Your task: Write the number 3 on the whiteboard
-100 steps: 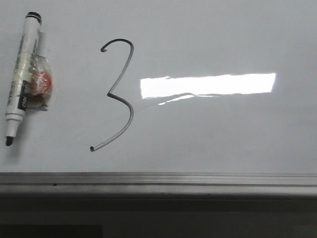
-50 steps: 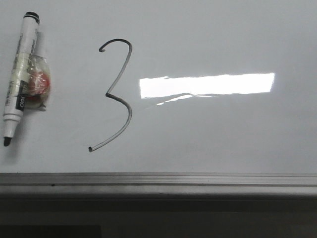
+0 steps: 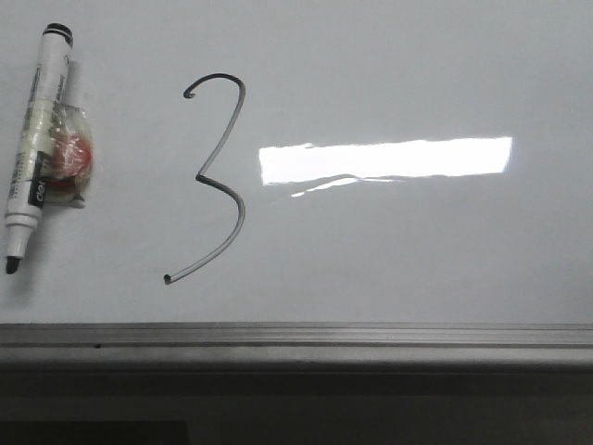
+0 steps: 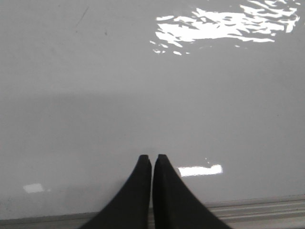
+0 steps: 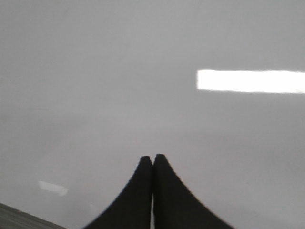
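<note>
The number 3 (image 3: 218, 176) is drawn in thin dark grey on the whiteboard (image 3: 389, 250), left of the middle in the front view. An uncapped marker (image 3: 33, 139) with a taped wad on its side lies on the board at the far left, tip toward the near edge. Neither gripper shows in the front view. My left gripper (image 4: 152, 157) is shut and empty over bare board near the frame strip (image 4: 267, 210). My right gripper (image 5: 152, 157) is shut and empty over bare board (image 5: 119, 86).
The silver frame strip (image 3: 296, 336) runs along the board's near edge, with dark space below it. A bright rectangular glare patch (image 3: 384, 159) lies right of the digit.
The whole front view has shifted a few pixels to the left; the marker and the digit keep their places relative to each other.
</note>
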Robot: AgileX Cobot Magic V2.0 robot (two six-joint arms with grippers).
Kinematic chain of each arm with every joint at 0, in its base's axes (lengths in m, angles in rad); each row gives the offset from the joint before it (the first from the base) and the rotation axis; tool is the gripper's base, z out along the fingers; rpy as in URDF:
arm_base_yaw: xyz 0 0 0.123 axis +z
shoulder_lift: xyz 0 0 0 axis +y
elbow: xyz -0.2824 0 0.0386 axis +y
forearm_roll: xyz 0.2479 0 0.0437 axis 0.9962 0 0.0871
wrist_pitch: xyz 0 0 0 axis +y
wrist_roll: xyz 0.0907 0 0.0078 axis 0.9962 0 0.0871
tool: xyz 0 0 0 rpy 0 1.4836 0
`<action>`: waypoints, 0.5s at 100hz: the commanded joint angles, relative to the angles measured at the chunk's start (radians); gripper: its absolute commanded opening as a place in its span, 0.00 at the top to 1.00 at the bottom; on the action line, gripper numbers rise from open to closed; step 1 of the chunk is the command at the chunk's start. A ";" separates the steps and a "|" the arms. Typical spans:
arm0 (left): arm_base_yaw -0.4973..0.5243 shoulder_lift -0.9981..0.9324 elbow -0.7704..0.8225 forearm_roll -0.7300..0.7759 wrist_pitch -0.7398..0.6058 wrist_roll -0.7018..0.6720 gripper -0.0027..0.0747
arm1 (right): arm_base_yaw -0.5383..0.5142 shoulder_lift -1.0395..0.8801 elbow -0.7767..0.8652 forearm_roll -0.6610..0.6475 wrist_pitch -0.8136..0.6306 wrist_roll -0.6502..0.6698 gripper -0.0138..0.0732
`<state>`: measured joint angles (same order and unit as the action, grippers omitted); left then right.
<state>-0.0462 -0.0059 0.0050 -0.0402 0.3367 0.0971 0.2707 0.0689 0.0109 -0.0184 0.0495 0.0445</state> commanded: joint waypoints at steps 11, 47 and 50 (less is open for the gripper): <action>0.002 -0.025 0.033 0.001 -0.056 -0.002 0.99 | -0.098 -0.070 0.024 -0.005 0.058 -0.013 0.90; 0.002 -0.025 0.033 -0.001 -0.061 -0.002 0.99 | -0.159 -0.093 0.024 -0.005 0.266 -0.013 0.90; 0.002 -0.025 0.033 -0.001 -0.061 -0.002 0.99 | -0.164 -0.093 0.024 -0.005 0.266 -0.013 0.90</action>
<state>-0.0462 -0.0059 0.0050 -0.0402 0.3367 0.0971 0.1236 -0.0104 0.0109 -0.0184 0.3281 0.0445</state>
